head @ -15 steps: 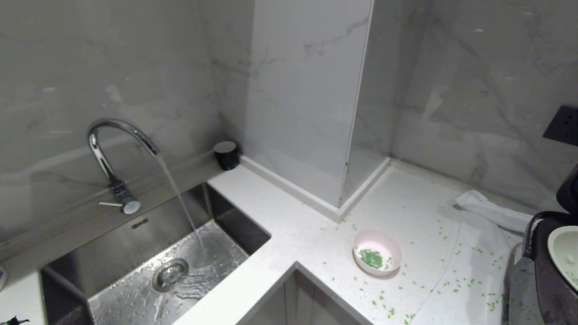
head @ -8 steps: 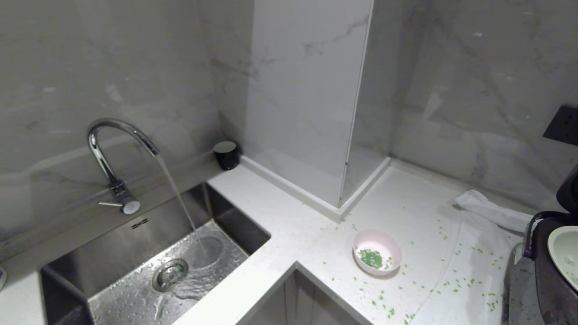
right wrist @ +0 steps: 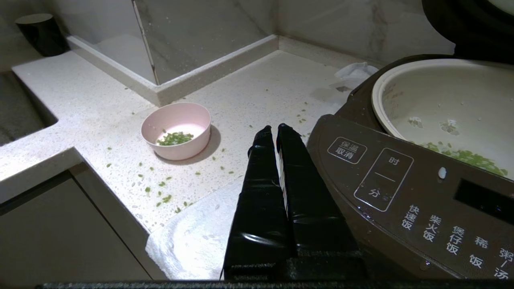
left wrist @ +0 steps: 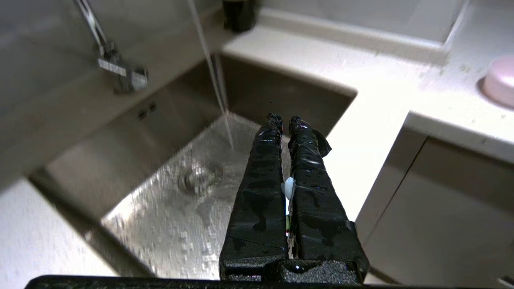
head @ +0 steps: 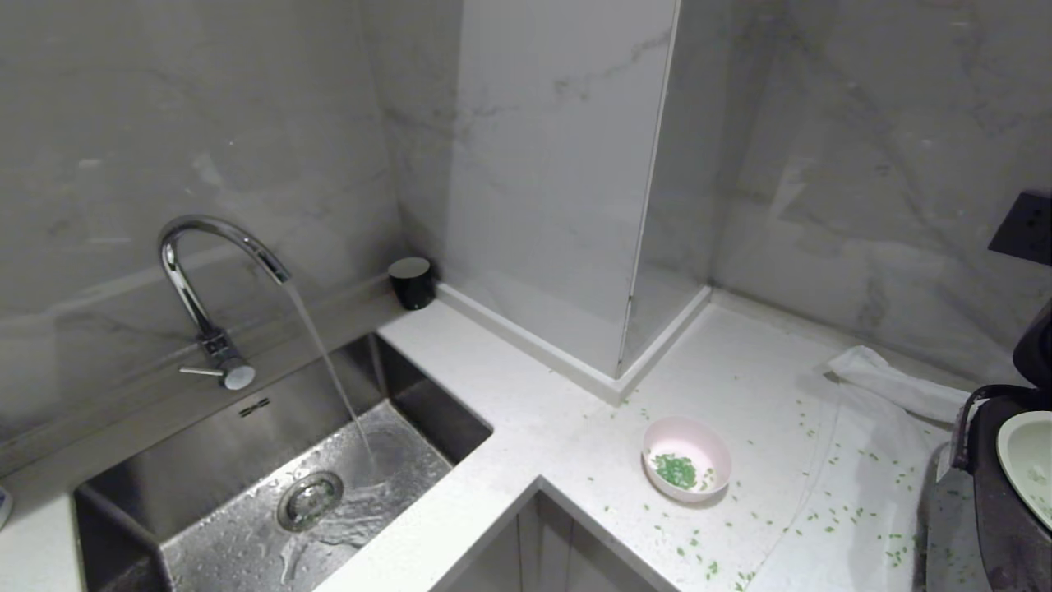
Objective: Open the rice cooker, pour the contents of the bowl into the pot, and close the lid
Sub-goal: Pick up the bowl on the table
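left gripper (left wrist: pixel 284 118) gone from head view

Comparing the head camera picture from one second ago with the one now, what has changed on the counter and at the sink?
A dark tip at the lower left edge of the head view has left the picture; the left gripper is shut over the sink. Nothing else changed: the tap is running, the bowl sits on the counter with green bits inside and scattered around, and the rice cooker is open.

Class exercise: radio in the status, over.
Left gripper shut on something white; right shut, empty. Bowl on counter, greens inside; cooker lid open. Tap running.
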Motion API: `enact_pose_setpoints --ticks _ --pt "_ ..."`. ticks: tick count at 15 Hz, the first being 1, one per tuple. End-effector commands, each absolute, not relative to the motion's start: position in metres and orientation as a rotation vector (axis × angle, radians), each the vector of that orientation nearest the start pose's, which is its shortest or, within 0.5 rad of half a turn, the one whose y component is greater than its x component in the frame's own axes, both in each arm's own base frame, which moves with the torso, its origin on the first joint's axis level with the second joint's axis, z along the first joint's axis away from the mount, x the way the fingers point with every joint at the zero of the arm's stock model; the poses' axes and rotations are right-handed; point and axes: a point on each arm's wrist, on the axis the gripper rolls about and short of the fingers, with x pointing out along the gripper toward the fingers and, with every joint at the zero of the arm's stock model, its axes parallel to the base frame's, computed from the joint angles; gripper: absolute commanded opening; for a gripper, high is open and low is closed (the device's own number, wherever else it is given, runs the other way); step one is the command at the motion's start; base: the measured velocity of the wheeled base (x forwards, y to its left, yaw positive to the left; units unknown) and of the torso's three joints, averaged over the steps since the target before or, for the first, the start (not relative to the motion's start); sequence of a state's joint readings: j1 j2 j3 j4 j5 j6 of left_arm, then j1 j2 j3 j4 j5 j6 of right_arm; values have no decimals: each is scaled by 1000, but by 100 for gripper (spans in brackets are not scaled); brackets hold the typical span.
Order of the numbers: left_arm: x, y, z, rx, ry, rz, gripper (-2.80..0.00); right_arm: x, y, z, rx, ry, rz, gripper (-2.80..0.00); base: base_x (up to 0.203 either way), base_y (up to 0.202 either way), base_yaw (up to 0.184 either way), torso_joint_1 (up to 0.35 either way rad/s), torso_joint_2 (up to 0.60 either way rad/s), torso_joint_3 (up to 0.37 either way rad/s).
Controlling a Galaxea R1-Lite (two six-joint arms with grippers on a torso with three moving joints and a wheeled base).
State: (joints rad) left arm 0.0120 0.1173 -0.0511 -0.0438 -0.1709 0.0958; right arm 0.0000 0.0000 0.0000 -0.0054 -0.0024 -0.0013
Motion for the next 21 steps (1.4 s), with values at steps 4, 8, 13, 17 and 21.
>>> enact_pose_setpoints --ticks 4,8,13,17,21 --pt "-15 0 82 88 71 9 -280 -23 0 76 -2 -5 -2 -280 0 0 0 0 0 0" --pt "-23 0 76 98 -30 3 -280 -23 0 76 -2 -5 -3 -280 0 0 0 0 0 0" --pt "-22 0 76 72 -26 1 -280 -24 0 75 -43 29 -2 -280 0 0 0 0 0 0" --pt "-22 0 76 31 -28 -1 -280 -11 1 145 -5 94 36 -280 0 0 0 0 0 0" --pt "-22 0 76 29 -26 2 -280 56 5 227 26 209 179 -280 0 0 0 0 0 0"
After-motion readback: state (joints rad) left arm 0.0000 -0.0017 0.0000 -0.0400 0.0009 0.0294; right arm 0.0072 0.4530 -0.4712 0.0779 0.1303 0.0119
